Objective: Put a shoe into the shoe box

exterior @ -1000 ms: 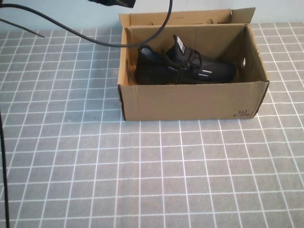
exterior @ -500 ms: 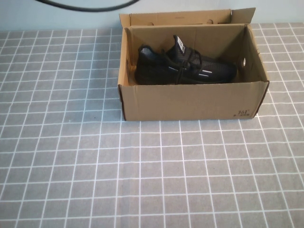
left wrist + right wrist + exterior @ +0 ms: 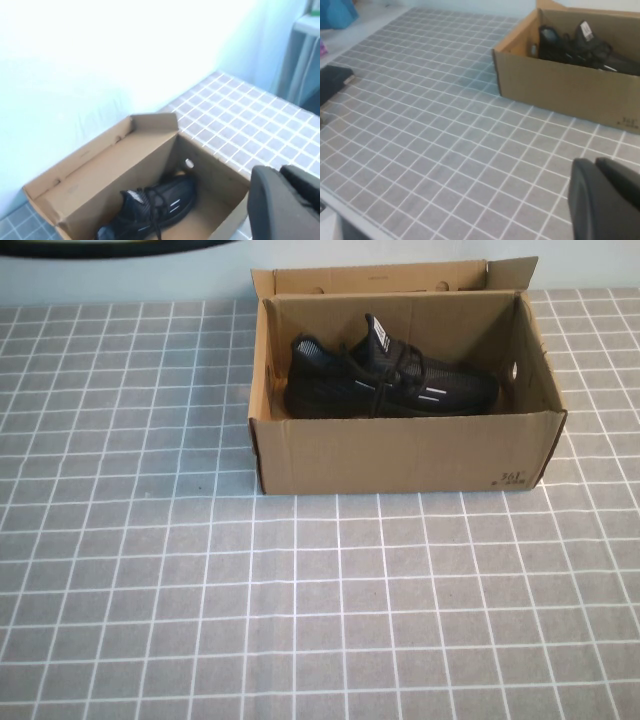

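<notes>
The black shoe point(image 3: 385, 380) lies on its sole inside the open brown shoe box point(image 3: 400, 455), toe toward the right, at the table's far middle. Neither gripper shows in the high view. In the left wrist view my left gripper point(image 3: 280, 171) is shut and empty, raised above and beside the shoe box point(image 3: 115, 165), looking down on the shoe point(image 3: 155, 210). In the right wrist view my right gripper point(image 3: 596, 162) is shut and empty over the tiled table, well short of the shoe box point(image 3: 560, 90) with the shoe point(image 3: 580, 45) in it.
A grey cloth with a white grid point(image 3: 300, 590) covers the table. A black cable point(image 3: 100, 248) crosses the high view's top left corner. A dark flat object point(image 3: 332, 80) lies by the table edge in the right wrist view. A pale wall stands behind the box.
The black cable and arm part over the box's far left have risen almost out of the high view. Shoe and box have not moved.
</notes>
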Controlling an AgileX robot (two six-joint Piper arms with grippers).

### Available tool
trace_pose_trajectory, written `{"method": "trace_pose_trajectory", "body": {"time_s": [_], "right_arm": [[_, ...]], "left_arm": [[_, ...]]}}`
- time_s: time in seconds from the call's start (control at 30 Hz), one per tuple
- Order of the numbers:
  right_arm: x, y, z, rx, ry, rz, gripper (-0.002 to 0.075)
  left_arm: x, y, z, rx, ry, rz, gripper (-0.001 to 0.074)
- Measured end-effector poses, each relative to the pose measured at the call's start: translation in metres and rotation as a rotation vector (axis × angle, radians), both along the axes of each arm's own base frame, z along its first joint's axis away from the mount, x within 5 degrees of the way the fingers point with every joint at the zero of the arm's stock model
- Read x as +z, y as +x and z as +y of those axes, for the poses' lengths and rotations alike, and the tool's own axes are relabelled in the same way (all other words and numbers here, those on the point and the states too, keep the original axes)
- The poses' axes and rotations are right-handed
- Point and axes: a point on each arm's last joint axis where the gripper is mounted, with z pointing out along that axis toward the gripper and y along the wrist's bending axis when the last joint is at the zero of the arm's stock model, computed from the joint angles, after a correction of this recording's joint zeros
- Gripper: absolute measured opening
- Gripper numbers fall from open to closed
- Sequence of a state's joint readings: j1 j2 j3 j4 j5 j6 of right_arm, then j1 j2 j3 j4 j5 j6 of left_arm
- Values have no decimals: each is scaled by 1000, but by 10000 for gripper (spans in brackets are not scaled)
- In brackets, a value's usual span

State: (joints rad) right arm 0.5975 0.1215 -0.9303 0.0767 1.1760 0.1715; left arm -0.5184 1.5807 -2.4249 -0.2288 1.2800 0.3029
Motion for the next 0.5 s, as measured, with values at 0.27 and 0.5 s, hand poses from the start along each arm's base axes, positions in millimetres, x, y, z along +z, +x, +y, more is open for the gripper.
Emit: {"method": "trace_pose_trajectory", "body": {"time_s": [0.27,0.5], "right_arm": [[-12,-2,4,44,13,6,-16],[-8,-2,7,73,31,-50,-16]], "left_arm": [[-16,-19,12,101,122,21,-1],[-55,-63,44,134,169,63,-1]]}}
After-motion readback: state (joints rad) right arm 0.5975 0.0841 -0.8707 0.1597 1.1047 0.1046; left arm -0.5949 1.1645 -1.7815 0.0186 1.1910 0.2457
